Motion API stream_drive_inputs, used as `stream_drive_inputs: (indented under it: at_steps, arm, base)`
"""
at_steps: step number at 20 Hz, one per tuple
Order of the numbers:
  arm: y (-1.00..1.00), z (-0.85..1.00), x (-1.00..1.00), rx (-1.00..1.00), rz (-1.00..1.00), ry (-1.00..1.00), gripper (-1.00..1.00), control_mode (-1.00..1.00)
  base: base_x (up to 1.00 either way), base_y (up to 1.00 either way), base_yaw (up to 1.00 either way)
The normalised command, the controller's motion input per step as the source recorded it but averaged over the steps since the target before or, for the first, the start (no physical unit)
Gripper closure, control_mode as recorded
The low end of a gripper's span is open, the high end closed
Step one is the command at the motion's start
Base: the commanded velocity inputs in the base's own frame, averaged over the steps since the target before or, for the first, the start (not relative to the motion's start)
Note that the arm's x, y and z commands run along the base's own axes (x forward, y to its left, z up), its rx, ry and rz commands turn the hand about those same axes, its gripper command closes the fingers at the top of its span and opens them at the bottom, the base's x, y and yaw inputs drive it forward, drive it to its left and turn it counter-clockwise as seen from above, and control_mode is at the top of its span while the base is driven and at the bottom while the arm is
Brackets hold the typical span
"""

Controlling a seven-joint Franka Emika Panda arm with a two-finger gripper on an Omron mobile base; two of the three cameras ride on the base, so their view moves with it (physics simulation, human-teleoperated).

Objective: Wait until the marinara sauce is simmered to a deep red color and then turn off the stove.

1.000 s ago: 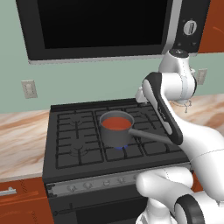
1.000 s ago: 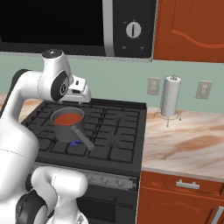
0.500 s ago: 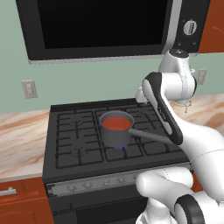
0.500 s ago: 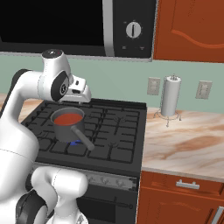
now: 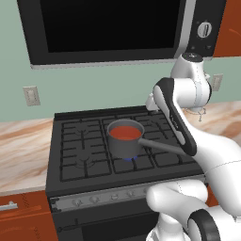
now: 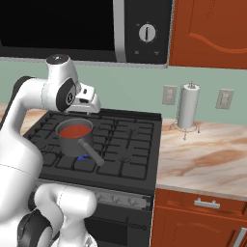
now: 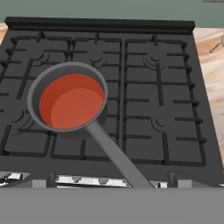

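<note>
Marinara sauce [image 7: 71, 102] fills a small grey saucepan [image 5: 124, 145] that sits on the stove [image 7: 175, 109], and nothing of the arm touches either one. The gripper [image 6: 88, 100] hangs in the air above the front of the cooktop, in front of and above the pan; its jaws are spread as wide as they go and hold nothing. In the right base view the hand juts out to the right of the arm's round joint, well clear of the pan below it.

The sauce is a smooth orange-red disc, level and a little below the pan's rim. The pan stands upright on the dark grates over a front burner, left of the cooktop's middle in the hand view. Its long grey handle [image 7: 114, 156] runs from the rim toward the front edge of the range. A small blue flame [image 5: 129, 159] shows under the pan's base in both base views.

The silver front strip with its knobs [image 5: 113, 195] runs below the grates. A black microwave [image 5: 108, 28] hangs above the range. On the marble counter [image 6: 202, 154] to the right, a paper towel holder [image 6: 188, 107] stands upright near the wall, well apart from the pan.
</note>
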Motion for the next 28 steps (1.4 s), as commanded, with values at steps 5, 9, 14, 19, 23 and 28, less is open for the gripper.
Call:
stream_drive_inputs:
  at_steps: [5, 9, 14, 19, 23, 28]
  arm:
    - [0.00, 0.00, 0.00, 0.00, 0.00, 0.00, -1.00, -1.00]
    - [0.00, 0.00, 0.00, 0.00, 0.00, 0.00, -1.00, -1.00]
    - [0.00, 0.00, 0.00, 0.00, 0.00, 0.00, -1.00, -1.00]
    - [0.00, 0.00, 0.00, 0.00, 0.00, 0.00, -1.00, -1.00]
    - [0.00, 0.00, 0.00, 0.00, 0.00, 0.00, -1.00, -1.00]
    - [0.00, 0.00, 0.00, 0.00, 0.00, 0.00, -1.00, -1.00]
  base:
    - [0.00, 0.00, 0.00]
    - [0.00, 0.00, 0.00]
    - [0.00, 0.00, 0.00]
    - [0.00, 0.00, 0.00]
    - [0.00, 0.00, 0.00]
    - [0.00, 0.00, 0.00]
